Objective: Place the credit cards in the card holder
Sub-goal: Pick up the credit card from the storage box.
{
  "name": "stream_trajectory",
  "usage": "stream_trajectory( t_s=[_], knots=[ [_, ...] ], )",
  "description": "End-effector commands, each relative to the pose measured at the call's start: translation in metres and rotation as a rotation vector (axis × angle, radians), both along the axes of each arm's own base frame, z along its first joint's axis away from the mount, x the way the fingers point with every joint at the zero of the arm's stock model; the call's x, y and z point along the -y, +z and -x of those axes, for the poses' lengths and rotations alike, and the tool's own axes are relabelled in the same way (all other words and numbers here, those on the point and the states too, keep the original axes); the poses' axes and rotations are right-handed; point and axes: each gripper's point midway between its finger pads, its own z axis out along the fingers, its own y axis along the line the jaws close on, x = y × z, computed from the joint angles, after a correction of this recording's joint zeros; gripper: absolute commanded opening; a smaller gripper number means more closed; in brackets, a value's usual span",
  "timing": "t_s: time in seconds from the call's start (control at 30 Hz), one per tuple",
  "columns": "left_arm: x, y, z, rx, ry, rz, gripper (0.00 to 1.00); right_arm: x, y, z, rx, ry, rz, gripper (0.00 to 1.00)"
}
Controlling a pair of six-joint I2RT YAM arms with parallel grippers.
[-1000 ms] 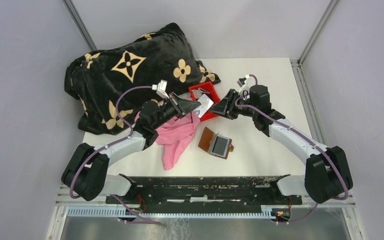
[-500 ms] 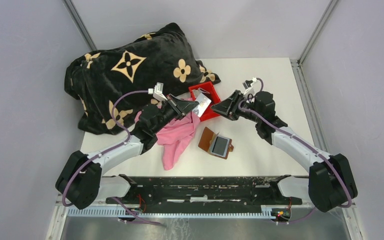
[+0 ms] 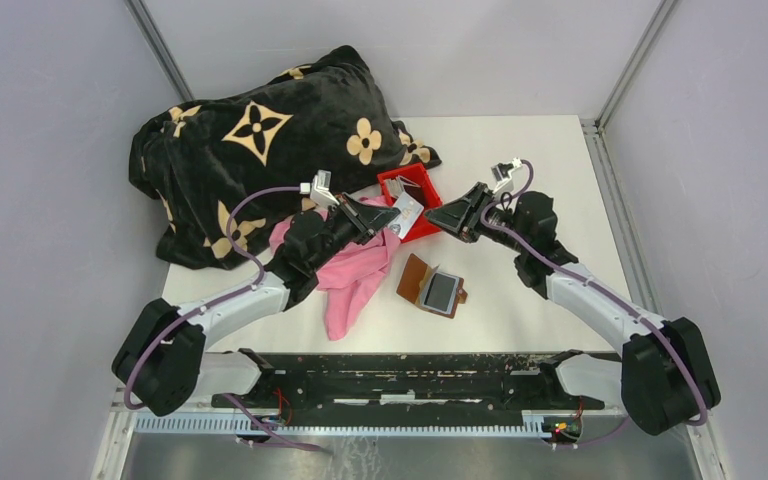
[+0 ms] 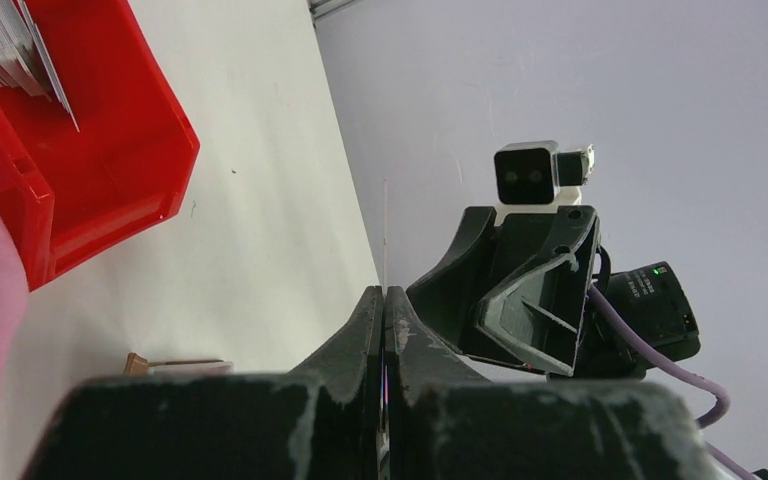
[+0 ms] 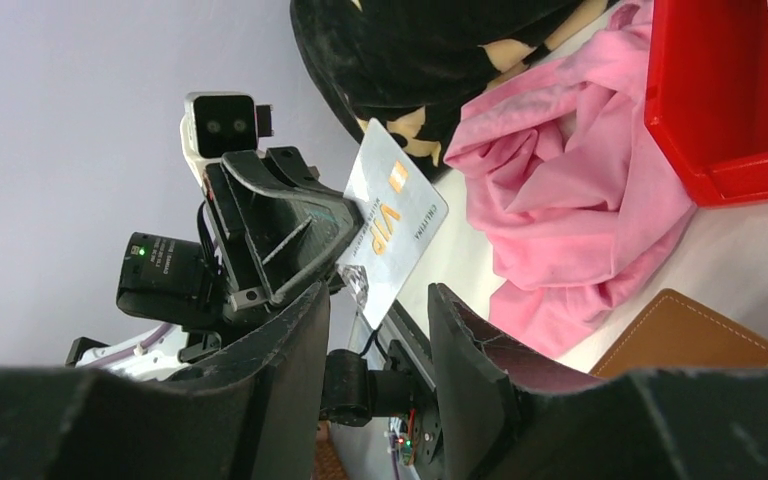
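My left gripper (image 3: 384, 218) is shut on a silver credit card (image 3: 407, 211) and holds it in the air beside the red bin (image 3: 422, 190). Seen edge-on, this card (image 4: 384, 235) sticks up from the closed jaws in the left wrist view. My right gripper (image 3: 441, 220) faces it from the right, open and empty. In the right wrist view the card (image 5: 396, 226) shows gold "VIP" lettering, just beyond the open jaws (image 5: 378, 296). The brown card holder (image 3: 415, 278) lies open on the table with a grey card (image 3: 442, 290) on it. More cards (image 4: 8, 45) stand in the bin.
A pink cloth (image 3: 355, 275) lies under the left arm, left of the card holder. A black blanket with tan flowers (image 3: 260, 135) is heaped at the back left. The white table (image 3: 540, 290) ends at grey walls on both sides.
The right arm has risen slightly, with its jaws barely narrower. The left gripper keeps its hold on the card and has shifted a little left.
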Motion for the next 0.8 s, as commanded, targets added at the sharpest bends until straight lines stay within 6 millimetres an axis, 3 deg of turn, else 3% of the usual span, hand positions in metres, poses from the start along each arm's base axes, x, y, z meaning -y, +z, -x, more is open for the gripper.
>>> stream_trajectory(
  t_s=[0.0, 0.77],
  knots=[
    [0.006, 0.028, -0.004, 0.020, 0.003, 0.071, 0.03, -0.004, 0.025, -0.008, 0.089, 0.001, -0.065, 0.47],
    [0.012, 0.032, -0.005, 0.016, -0.012, 0.109, 0.03, -0.012, 0.012, -0.015, 0.053, 0.012, -0.120, 0.46]
  ],
)
